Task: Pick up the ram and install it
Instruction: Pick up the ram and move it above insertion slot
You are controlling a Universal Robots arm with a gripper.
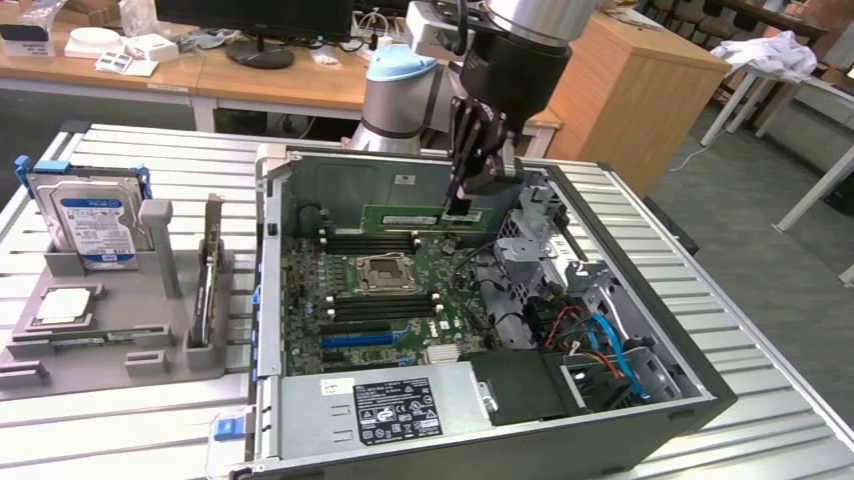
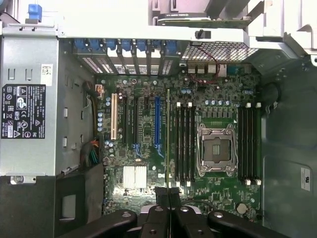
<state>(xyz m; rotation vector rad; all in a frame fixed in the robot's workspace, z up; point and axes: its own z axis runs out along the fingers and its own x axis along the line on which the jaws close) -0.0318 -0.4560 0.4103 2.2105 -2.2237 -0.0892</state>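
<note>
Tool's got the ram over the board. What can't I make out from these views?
- Exterior view: which of the memory slots the ram hangs over; the angle leaves it unclear.
- Wrist view: ram is edge-on, so its notch and contacts are hidden.
- Exterior view: hard drive label is too small to read.

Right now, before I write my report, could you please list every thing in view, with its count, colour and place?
table: one, silver metal, under everything
computer case: one, dark grey, open, on the table
motherboard: one, green, inside the case
processor socket: one, silver, on the motherboard
power supply: one, grey with a black label, inside the case
cables: several, blue and orange, in the case at the exterior view's right
holder: one, grey, on the table at the exterior view's left
hard drive: one, silver and blue, upright in the holder
ram: two, green, one over the motherboard and one in the holder
claw: one, black, shut on the ram
arm: one, grey, behind the case
</note>
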